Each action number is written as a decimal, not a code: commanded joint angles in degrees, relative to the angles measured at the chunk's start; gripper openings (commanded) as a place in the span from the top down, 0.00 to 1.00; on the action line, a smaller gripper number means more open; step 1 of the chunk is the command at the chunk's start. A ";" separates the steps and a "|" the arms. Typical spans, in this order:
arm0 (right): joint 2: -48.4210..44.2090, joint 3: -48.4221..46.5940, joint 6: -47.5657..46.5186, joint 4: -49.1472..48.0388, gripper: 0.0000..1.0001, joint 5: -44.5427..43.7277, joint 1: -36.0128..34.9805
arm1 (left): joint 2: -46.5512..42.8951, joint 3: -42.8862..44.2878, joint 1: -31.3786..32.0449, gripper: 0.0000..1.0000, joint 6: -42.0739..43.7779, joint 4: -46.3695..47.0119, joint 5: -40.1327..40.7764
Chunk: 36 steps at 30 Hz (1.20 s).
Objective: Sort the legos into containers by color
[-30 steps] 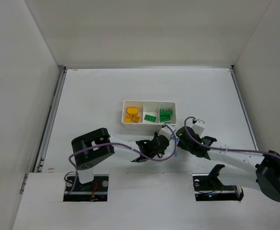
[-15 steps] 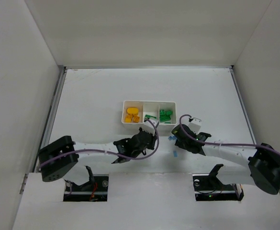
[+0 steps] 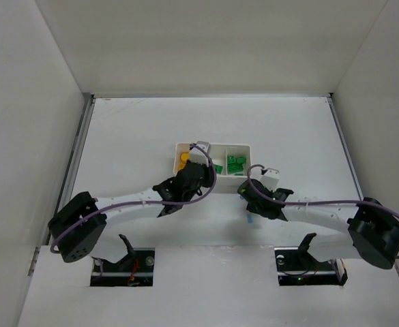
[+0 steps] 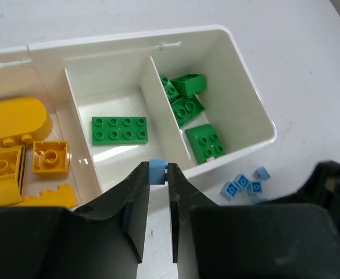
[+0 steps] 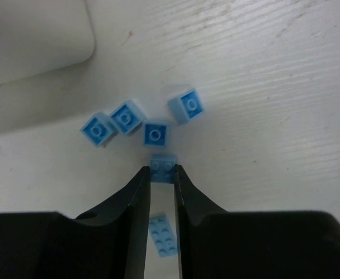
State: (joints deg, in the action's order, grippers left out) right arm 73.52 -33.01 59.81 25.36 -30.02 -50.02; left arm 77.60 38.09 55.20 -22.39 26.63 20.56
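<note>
Hard to read: in the top view both wrists and their purple cables (image 3: 213, 178) cover the tips, so no grip can be judged there. The L arm also hides part of the tray (image 3: 230, 144). On the L cam the yellow pieces (image 4: 13, 119), in the compt left of the L pincer (image 4: 157, 175), are cut by the frame edge and by a finger. A black housing (image 4: 332, 186) far right of the tips is cropped; can't tell which part it is. Can't tell whether the R pincer's brick is lifted or sits on the table (image 5: 262, 70).

Grip: L pincer narrow, clamped on 1 light-blue brick (image 4: 157, 170), tips above the tray's near wall, approx where the mid/right divider ends. R pincer (image 5: 163, 175) also narrow, pinching 1 blue brick (image 5: 163, 163) at its tips.

Counts, L cam:
- yellow: 4 vis.
- green plate (image 4: 119, 129): 1, mid compt, ahead-left of tips
- green bricks (image 4: 187, 107): 4, right compt, ahead-right
- loose blue bunch (image 4: 242, 183): 4, right of tips, on the table just outside the tray wall

Counts, R cam:
- blue singles (image 5: 156, 133): 4 ahead of tips, close together, the nearest just beyond the held one
- flat blue piece (image 5: 163, 233): 1, behind the tips, under the gap btwn the fingers
- tray corner: ahead-left

In the way: nothing, the L pincer is already higher than the tray's near wall.
</note>
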 commanded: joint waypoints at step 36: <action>-4.32 -11.22 -20.18 -24.31 0.62 5.07 7.00 | 2.45 -3.82 10.40 0.63 -5.65 2.63 2.65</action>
State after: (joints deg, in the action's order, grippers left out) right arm 75.55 -49.01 37.76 2.76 -21.02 -43.83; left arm 76.97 30.68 64.25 -27.75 25.10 22.57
